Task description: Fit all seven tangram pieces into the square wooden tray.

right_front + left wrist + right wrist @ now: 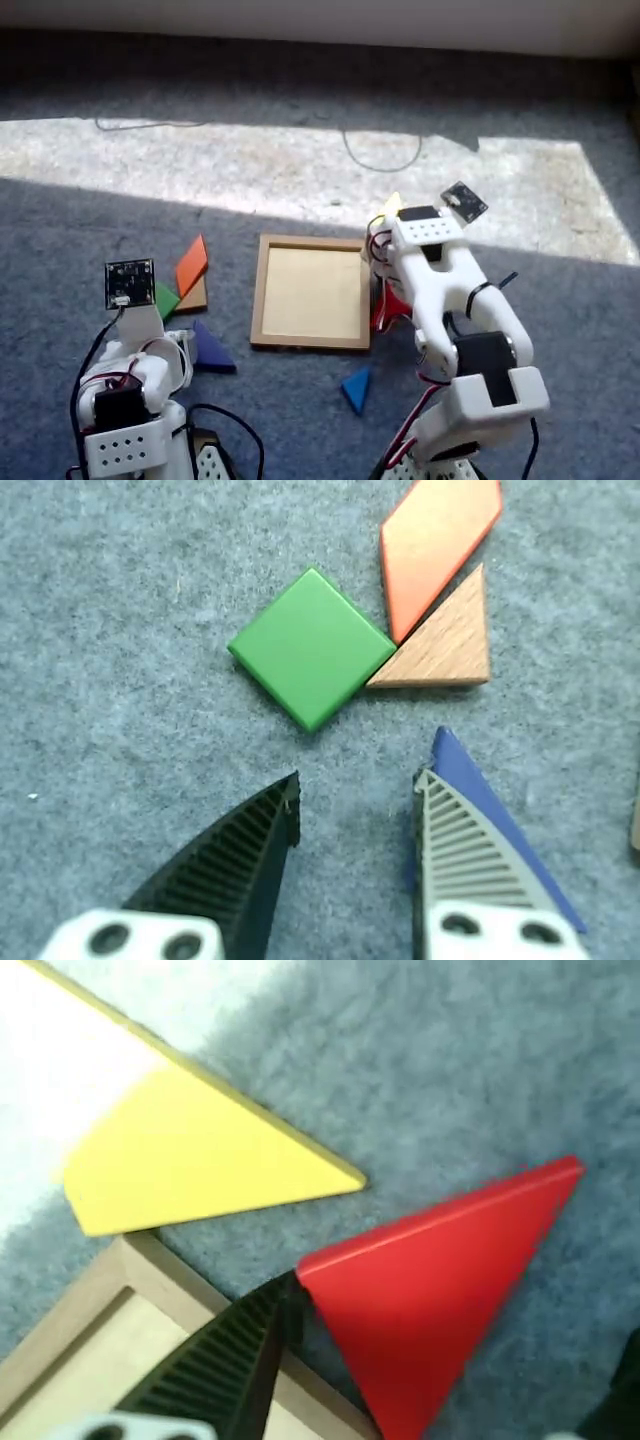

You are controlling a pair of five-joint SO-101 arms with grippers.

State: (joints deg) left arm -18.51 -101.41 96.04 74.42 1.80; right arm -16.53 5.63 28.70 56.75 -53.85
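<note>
While outside one tray (258, 290), seven pieces (310, 648); left pincer (355, 785) part open, right pincer (355, 1280) open.

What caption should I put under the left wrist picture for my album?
Left arm's open jaws hover over carpet near a green square, orange parallelogram, wooden triangle and blue piece.

The wooden tray (259, 295) lies between an orange piece (191, 265) and the right arm (440, 290), a blue triangle (357, 388) nearby.
</note>
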